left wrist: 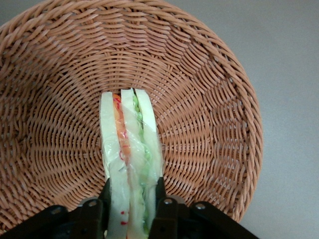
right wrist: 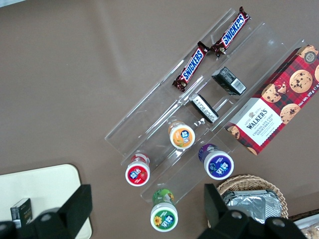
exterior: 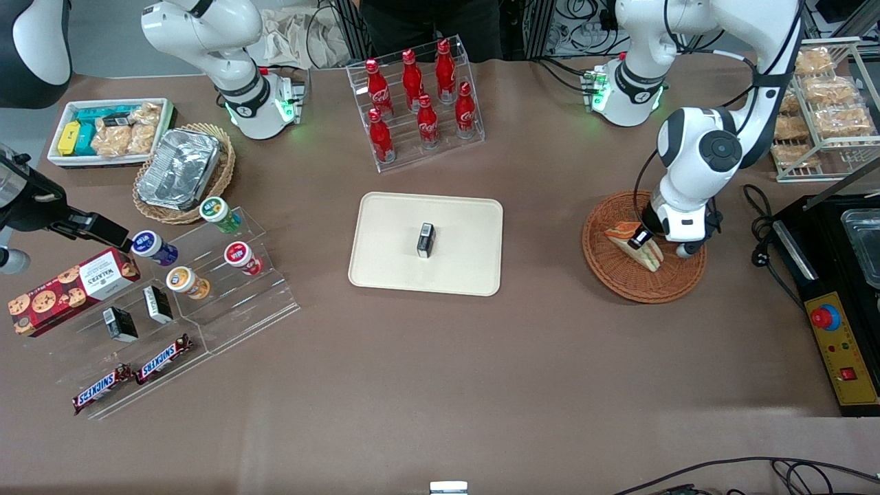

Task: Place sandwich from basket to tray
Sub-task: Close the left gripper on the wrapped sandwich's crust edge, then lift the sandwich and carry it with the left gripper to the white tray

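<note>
The gripper [left wrist: 132, 199] pinches the sandwich [left wrist: 130, 149], seemingly not yet lifted from the basket [left wrist: 209, 99]; carrying to the tray [exterior: 385, 234] remains.

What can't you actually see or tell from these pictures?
- Front view: the gripper in the basket is mostly hidden by the arm.
- Left wrist view: the sandwich end between the fingers is cut off.
- Front view: the small black box on the tray; label too small.
</note>
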Tool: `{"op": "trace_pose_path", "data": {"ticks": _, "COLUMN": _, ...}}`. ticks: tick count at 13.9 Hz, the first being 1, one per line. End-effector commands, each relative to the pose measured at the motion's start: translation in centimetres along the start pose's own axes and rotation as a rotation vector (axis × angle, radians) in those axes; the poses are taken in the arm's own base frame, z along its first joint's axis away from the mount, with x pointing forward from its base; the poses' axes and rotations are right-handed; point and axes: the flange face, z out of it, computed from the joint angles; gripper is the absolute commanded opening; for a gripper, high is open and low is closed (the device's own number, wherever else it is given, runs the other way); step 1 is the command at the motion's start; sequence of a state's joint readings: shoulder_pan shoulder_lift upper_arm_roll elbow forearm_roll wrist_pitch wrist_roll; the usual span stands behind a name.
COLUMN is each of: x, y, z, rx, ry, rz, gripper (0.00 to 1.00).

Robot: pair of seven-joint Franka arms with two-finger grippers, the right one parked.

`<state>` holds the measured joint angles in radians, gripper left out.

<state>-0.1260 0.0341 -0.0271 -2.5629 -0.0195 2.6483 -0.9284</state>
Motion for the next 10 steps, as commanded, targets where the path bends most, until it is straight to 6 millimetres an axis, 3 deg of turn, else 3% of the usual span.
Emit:
{"op": "trace_pose_path", "data": {"ticks": 1, "x": 0.2, "y": 0.7, "z": -1.4, "rx": -0.02, "ry": 0.018, "rz": 0.024, "gripper": 0.0}}
{"op": "trace_pose_path", "data": {"ticks": 4, "x": 1.1, "y": 2.0, "z": -6.1, "rx": 0.019, "ry": -0.014, "rz": 0.092, "gripper": 0.0}}
{"op": "trace_pose_path", "data": {"ticks": 7, "x": 2.7, "y": 4.9, "z": -12.2, "rx": 0.067, "ry": -0.062, "rz": 0.152, "gripper": 0.0}}
{"op": "trace_pose_path", "data": {"ticks": 10, "x": 3.5, "y": 6.6, "z": -17.6, "rx": 0.081, "ry": -0.101, "rz": 0.314, "gripper": 0.0}}
